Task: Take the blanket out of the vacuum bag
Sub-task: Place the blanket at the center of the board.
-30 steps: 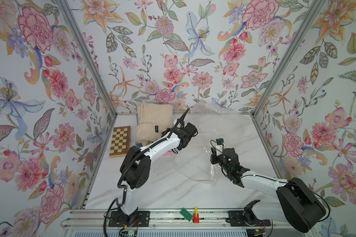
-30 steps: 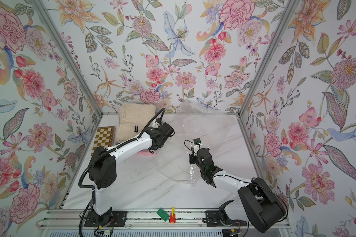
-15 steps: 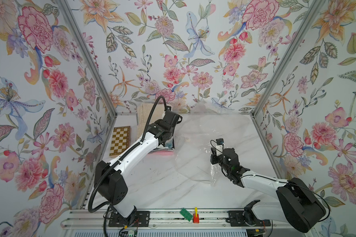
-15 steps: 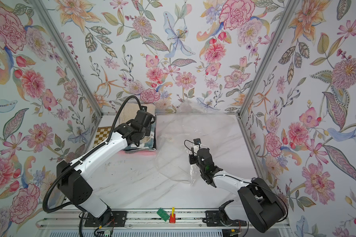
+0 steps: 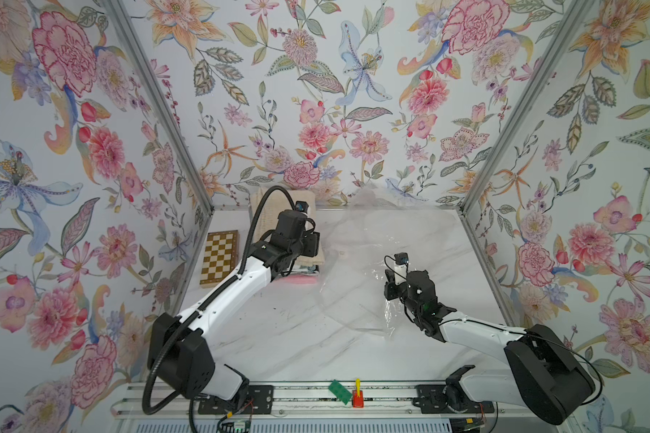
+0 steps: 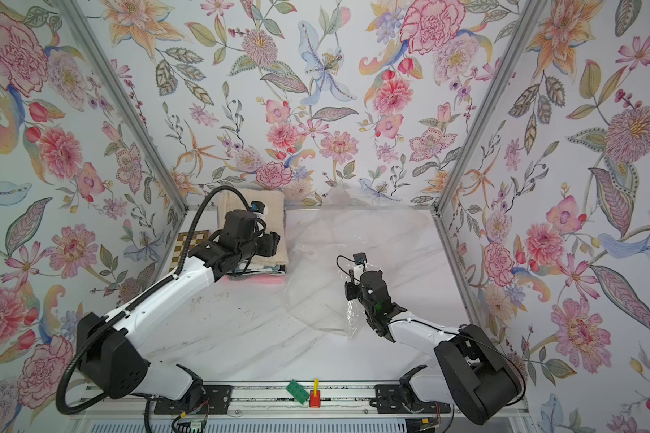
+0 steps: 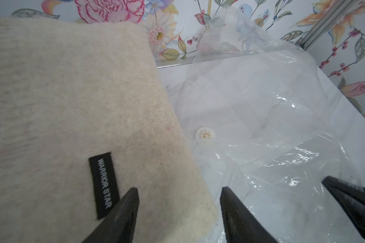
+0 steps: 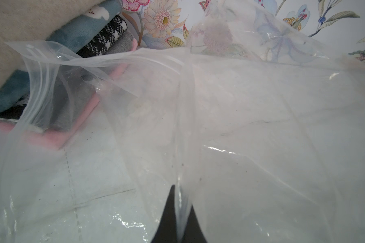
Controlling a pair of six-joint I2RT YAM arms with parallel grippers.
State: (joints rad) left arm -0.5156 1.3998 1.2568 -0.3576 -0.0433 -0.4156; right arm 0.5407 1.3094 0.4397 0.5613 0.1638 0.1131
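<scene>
my left gripper [image 7: 179, 189] hangs over the cream blanket [image 7: 72, 101] with its jaws apart. the blanket lies outside the vacuum bag [image 5: 376, 262], on top of a stack of folded cloths [image 8: 105, 27] by the back wall. my right gripper [image 8: 180, 212] is clamped on a fold of the bag's clear film, which is spread across the marble table [image 5: 278, 337].

This is a robot test booth. Floral wallpaper panels [image 5: 316, 93] close it in at 9, 12 and 3 o'clock, joined by aluminium posts [image 5: 161, 112]. A marble-look tabletop [image 5: 297, 337] meets a bolted mounting rail [image 5: 301, 403] at 6 o'clock.
</scene>
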